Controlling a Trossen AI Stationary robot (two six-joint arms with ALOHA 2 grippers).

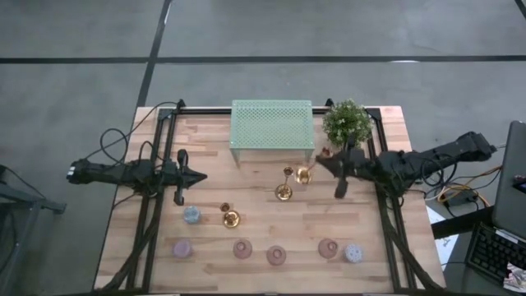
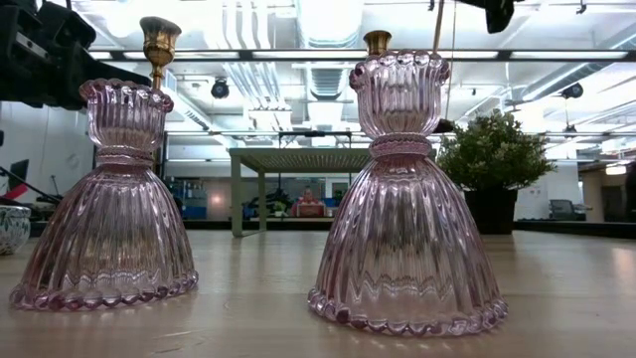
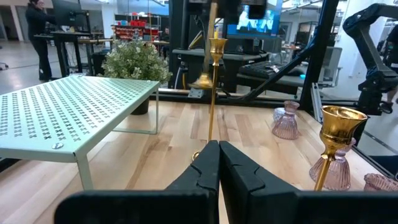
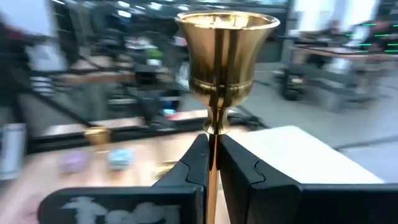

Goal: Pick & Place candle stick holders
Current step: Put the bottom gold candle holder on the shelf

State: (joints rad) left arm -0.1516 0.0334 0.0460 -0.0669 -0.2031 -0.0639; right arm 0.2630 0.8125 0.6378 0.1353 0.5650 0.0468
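Now | right gripper clamps gold candlestick | stem upright, cup up

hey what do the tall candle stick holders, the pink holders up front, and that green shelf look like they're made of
The candle stick holders look like polished brass or gold-plated metal: bright mirror-like glints on cup and stem. The pink holders look like pressed glass: see-through, ribbed, with a beaded rim. The green shelf looks like painted perforated sheet metal, matte, with regular small holes. The right gripper has its jaws shut on one gold stem.
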